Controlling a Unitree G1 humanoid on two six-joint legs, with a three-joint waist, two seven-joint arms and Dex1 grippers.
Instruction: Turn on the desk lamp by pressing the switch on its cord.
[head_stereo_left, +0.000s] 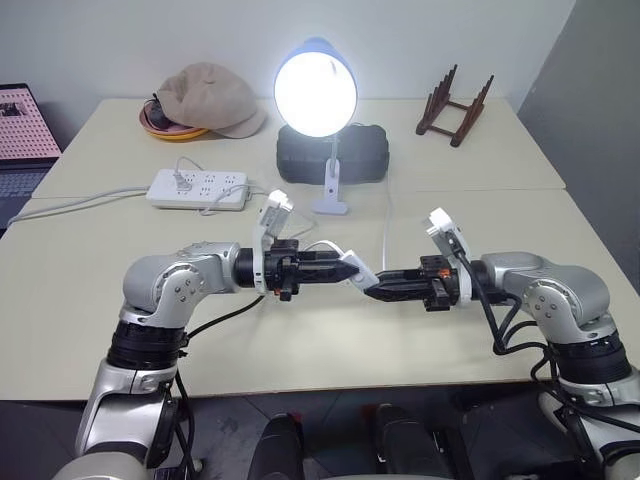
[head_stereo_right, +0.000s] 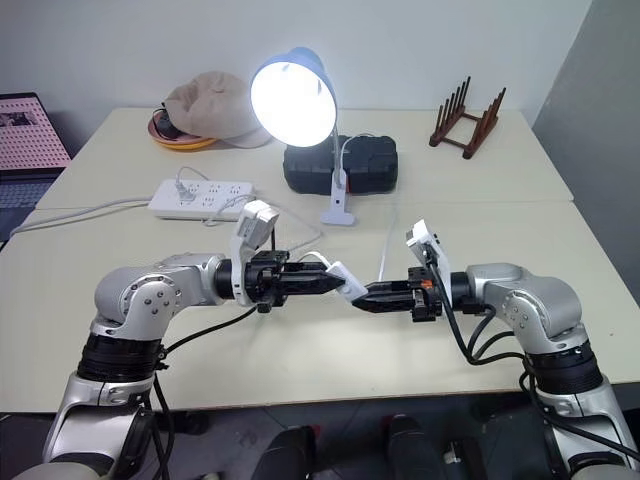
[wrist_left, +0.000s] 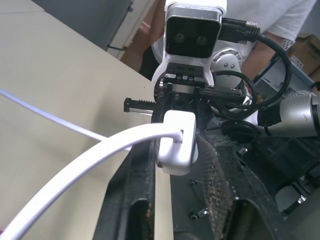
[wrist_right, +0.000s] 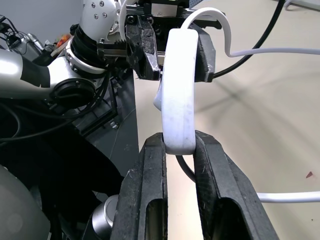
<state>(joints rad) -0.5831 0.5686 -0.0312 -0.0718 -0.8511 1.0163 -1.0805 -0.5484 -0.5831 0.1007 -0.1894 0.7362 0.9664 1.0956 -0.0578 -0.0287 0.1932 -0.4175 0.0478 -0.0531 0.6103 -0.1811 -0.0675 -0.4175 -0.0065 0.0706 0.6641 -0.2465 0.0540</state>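
The desk lamp (head_stereo_left: 316, 90) stands at the back middle of the table with its bulb glowing brightly. Its thin white cord (head_stereo_left: 387, 225) runs forward to the switch (head_stereo_left: 361, 274), a small white oblong held in the air between both grippers. My left gripper (head_stereo_left: 345, 268) points right, and its fingers (wrist_left: 142, 185) are opening around one end of the switch (wrist_left: 176, 142). Pointing left, my right gripper (wrist_right: 179, 142) is shut on the other end of the switch (wrist_right: 179, 90).
A white power strip (head_stereo_left: 198, 188) lies at the back left, and a black case (head_stereo_left: 355, 155) sits behind the lamp. A beige cap (head_stereo_left: 210, 98), a wooden rack (head_stereo_left: 455, 105) and a laptop (head_stereo_left: 25, 125) are further off. A person in a white shirt (wrist_left: 280, 20) stands off to the right.
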